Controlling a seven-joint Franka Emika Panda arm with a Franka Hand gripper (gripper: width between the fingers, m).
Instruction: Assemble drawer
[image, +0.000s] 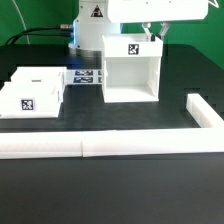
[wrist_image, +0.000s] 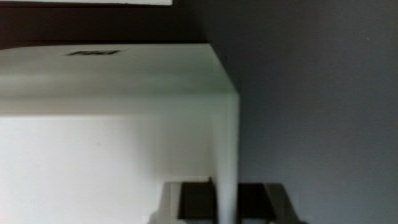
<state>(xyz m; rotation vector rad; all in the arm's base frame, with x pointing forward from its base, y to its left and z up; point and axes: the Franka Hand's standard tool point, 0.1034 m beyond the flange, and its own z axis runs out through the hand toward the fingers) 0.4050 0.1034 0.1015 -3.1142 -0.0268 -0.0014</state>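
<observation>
Black table (image: 150, 190), green backdrop. Casing (image: 132, 72) stands mid-table, open front facing near. Two trays (image: 30, 92) sit close together on the exterior view's left. Jaws pinch the casing's wall on the exterior view's right, from above, fingers (wrist_image: 192, 203) flush on either side. Judgement: keep the grip square and slide the casing without tipping it. Arm cut off above; wrist view blurred, grip depth unclear.

Bright, even lighting; the wrist view is softly blurred.

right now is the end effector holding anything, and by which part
The casing, pinched by the end effector at the top edge of its wall on the exterior view's right.
</observation>
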